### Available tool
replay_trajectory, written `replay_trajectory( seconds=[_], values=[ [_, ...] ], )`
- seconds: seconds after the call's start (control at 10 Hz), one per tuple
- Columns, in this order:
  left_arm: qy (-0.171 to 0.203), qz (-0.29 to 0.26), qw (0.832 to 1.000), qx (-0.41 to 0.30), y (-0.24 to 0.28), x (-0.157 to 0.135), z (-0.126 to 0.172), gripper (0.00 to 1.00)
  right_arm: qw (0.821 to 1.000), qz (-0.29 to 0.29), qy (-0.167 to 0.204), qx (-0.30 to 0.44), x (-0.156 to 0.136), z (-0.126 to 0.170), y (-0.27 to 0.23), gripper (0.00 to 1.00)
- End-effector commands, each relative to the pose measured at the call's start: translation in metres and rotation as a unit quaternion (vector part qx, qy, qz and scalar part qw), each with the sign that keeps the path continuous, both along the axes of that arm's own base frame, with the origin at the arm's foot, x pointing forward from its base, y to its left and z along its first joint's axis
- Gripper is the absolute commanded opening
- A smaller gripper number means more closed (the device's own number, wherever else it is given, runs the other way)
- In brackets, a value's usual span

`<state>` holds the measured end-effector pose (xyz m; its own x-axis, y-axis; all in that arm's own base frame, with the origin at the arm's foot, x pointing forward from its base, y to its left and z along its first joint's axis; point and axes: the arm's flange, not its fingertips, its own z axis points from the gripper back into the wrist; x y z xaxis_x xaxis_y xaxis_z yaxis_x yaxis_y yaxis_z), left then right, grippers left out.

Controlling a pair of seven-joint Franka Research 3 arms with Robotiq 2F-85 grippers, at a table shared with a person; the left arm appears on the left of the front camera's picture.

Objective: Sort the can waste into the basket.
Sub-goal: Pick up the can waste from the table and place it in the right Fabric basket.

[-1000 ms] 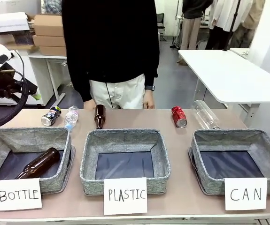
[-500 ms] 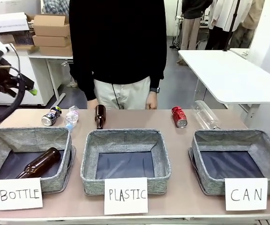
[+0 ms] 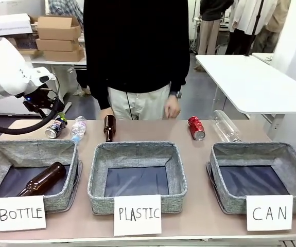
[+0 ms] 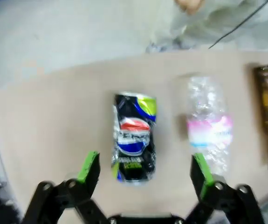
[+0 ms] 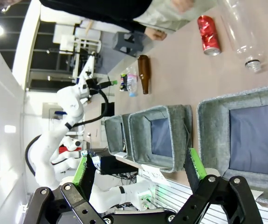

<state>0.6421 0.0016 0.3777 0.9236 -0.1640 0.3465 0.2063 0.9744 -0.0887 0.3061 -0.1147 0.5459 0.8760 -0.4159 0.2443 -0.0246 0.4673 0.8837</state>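
- Our left claw [image 4: 145, 164] hung open over the dark can [image 4: 134, 135]; we judged it the approach.
- Next we needed to descend and clamp.
- Our right claw [image 5: 138, 161] gaped, empty.

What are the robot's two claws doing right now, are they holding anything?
Left gripper: open, empty, above the dark can.
Right gripper: open, empty.
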Motion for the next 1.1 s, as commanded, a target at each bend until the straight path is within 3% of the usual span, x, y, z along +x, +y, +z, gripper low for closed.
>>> replay_trajectory(
  seconds=[0.0, 0.5, 0.7, 0.8, 0.9, 1.0],
  values=[
    [0.040, 0.010, 0.999, 0.017, -0.002, 0.024, 0.003, 1.00, 1.000, 0.006, -0.017, 0.007, 0.002, 0.001, 0.000, 1.00],
    [0.111, 0.019, 0.994, 0.010, 0.002, 0.052, -0.064, 1.00, 1.000, 0.006, -0.017, 0.007, 0.002, 0.001, 0.000, 1.00],
    [0.116, 0.018, 0.993, 0.010, 0.002, 0.057, -0.070, 1.00, 1.000, 0.006, -0.017, 0.007, 0.002, 0.001, 0.000, 1.00],
    [0.106, 0.012, 0.994, 0.001, 0.001, 0.057, -0.067, 0.53, 1.000, 0.006, -0.017, 0.007, 0.002, 0.001, 0.000, 1.00],
    [0.103, 0.011, 0.995, 0.000, 0.000, 0.056, -0.066, 0.40, 1.000, 0.006, -0.017, 0.007, 0.002, 0.001, 0.000, 1.00],
    [0.098, 0.010, 0.995, 0.002, 0.000, 0.055, -0.065, 0.00, 1.000, 0.006, -0.017, 0.007, 0.002, 0.001, 0.000, 1.00]
  ],
)
